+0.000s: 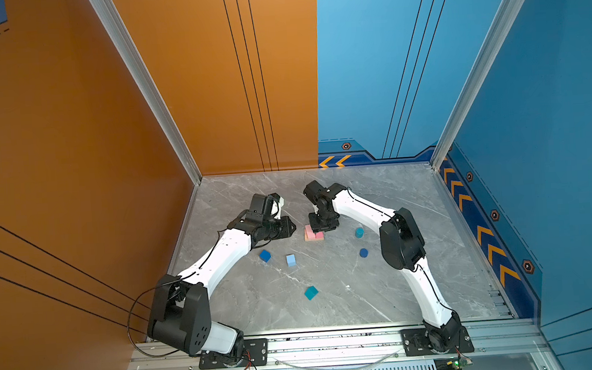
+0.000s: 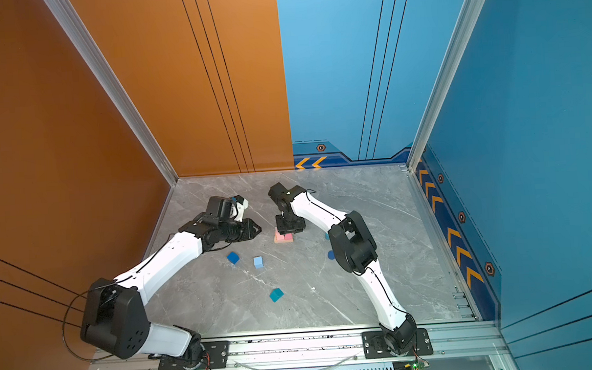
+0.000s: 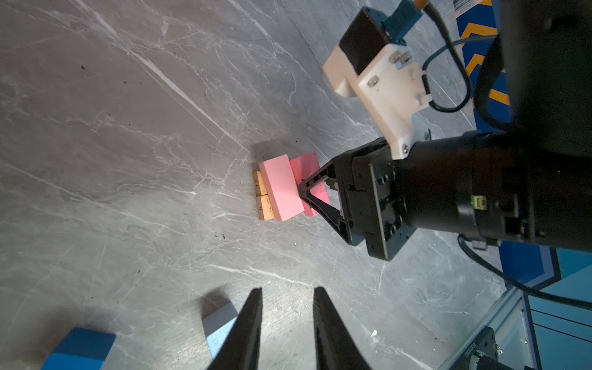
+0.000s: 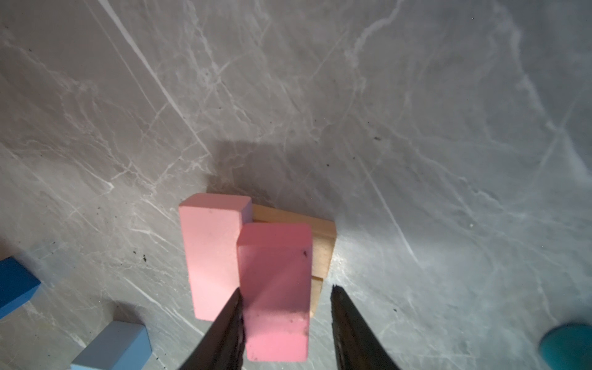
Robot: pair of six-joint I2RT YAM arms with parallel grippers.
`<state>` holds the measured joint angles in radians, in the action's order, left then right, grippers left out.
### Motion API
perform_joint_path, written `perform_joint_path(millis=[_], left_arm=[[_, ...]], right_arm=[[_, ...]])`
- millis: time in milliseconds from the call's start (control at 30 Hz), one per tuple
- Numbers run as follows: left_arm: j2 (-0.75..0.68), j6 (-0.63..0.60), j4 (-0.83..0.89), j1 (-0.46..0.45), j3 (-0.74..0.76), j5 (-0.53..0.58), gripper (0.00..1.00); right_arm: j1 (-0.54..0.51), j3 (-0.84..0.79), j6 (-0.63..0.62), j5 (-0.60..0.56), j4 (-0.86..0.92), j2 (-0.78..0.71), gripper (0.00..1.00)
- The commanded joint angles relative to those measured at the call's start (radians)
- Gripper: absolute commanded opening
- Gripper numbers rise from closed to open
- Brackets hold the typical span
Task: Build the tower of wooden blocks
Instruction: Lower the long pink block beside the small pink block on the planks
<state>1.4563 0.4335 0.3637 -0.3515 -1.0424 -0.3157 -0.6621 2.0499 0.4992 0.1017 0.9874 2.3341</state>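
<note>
The wood block tower (image 1: 314, 234) is two tan bars (image 4: 322, 243) side by side with two pink bars laid across them. My right gripper (image 4: 286, 287) stands open over it, straddling the nearer pink bar (image 4: 275, 307). One finger touches that bar's side and the other stands clear of it. The second pink bar (image 4: 211, 253) lies beside it, shifted further along. My left gripper (image 3: 288, 290) hovers open and empty to the left of the stack, with the light-blue cube (image 3: 221, 323) just beside one finger.
Loose on the marble floor are a dark-blue cube (image 1: 265, 255), the light-blue cube (image 1: 291, 260), a teal cube (image 1: 311, 292), a teal cylinder (image 1: 359, 232) and a dark-blue cylinder (image 1: 363, 252). The right arm's elbow (image 1: 401, 239) looms beside both cylinders.
</note>
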Motion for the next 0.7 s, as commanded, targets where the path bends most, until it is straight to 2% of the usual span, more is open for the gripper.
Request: perform_joint_path(millis=[0, 667], left_arm=[[0.010, -0.024, 0.024, 0.012, -0.020, -0.023, 0.30], [0.009, -0.025, 0.026, 0.011, -0.018, -0.023, 0.30]], right_arm=[[0.002, 0.024, 0.018, -0.005, 0.027, -0.004, 0.46], [-0.001, 0.019, 0.022, -0.008, 0.027, -0.002, 0.51]])
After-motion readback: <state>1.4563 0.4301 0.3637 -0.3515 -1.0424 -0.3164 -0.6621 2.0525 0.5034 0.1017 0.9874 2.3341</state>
